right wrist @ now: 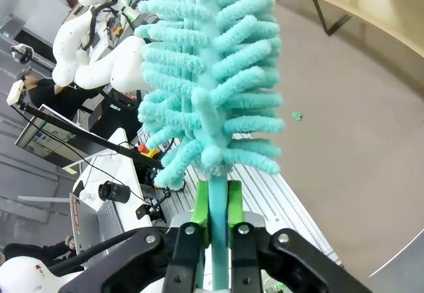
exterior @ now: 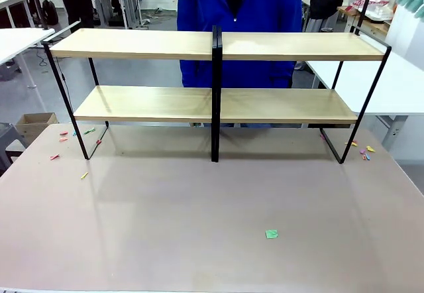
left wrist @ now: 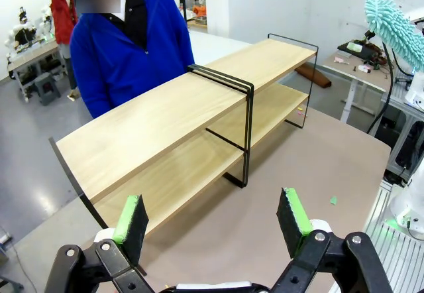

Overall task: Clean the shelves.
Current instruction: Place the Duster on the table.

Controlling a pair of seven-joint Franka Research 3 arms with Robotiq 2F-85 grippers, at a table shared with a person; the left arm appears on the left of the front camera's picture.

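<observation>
We see the table (exterior: 199, 240), and toward its far edge the shelves (exterior: 212, 44), four wood boards in two black racks, with a person (exterior: 238, 14) in blue just behind. Our right gripper (right wrist: 215, 207) is clenched on the handle of a teal duster (right wrist: 212, 74), raised at the racks' right end. Our left gripper (left wrist: 212, 217) hangs released, fingers wide, above the table before the shelves. A green scrap (exterior: 271, 234) lies near us; coloured bits (exterior: 363, 151) lie by the racks' feet.

No readable text, label, brand, number or sign appears on anything.
</observation>
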